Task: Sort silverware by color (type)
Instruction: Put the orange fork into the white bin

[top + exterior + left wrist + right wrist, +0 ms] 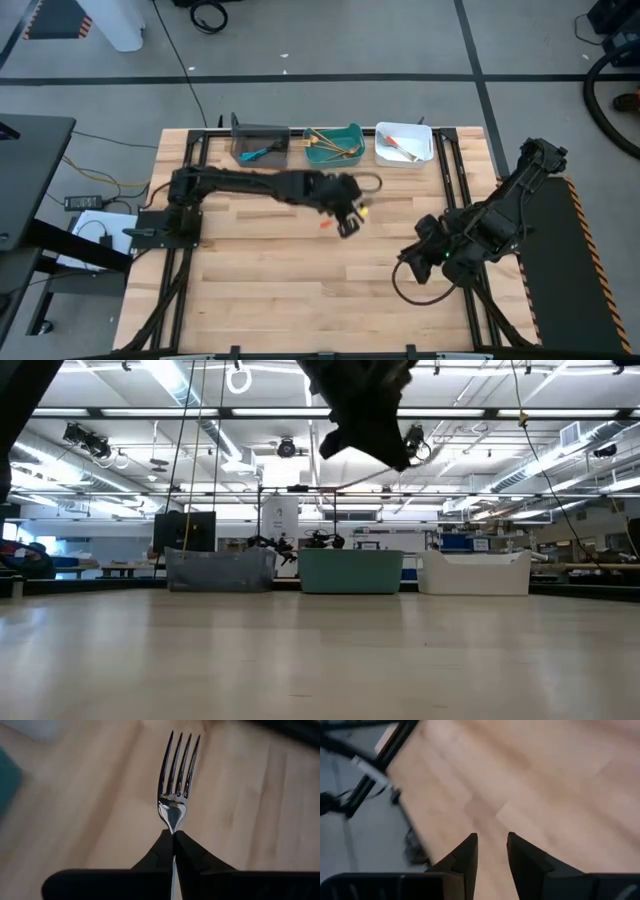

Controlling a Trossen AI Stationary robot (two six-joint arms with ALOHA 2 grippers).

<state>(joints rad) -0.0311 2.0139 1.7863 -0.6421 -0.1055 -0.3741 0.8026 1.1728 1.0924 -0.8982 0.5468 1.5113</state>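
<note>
Currently the left gripper point(349, 222) is out over the middle of the table point(280, 290), just short of the three bins along the far edge. Its fingers point(162, 851) are clamped on a fork point(176, 795): in the left wrist view the metal head and four tines stick straight out past the fingertips, with the neck pinched between them. From above, an orange bit of handle point(326, 227) pokes out beside the gripper, lifted clear of the wood as far as I can tell; the low view shows the arm hanging well above the tabletop.

Right gripper point(412, 260) is parked over the right side of the table, about midway between the front and far edges. Its fingers point(466, 851) are parted with only a narrow gap, nothing between them, bare wood below.

Bins, left to right in the high view:
- grey bin point(260, 142): a blue-handled piece point(262, 153) inside.
- teal bin point(335, 143): several tan-handled pieces point(333, 148) lying crossed.
- white bin point(404, 144): orange-handled pieces point(398, 146) inside.

Low view shows the same three bins in a row at the far edge, contents hidden by their walls.
</note>
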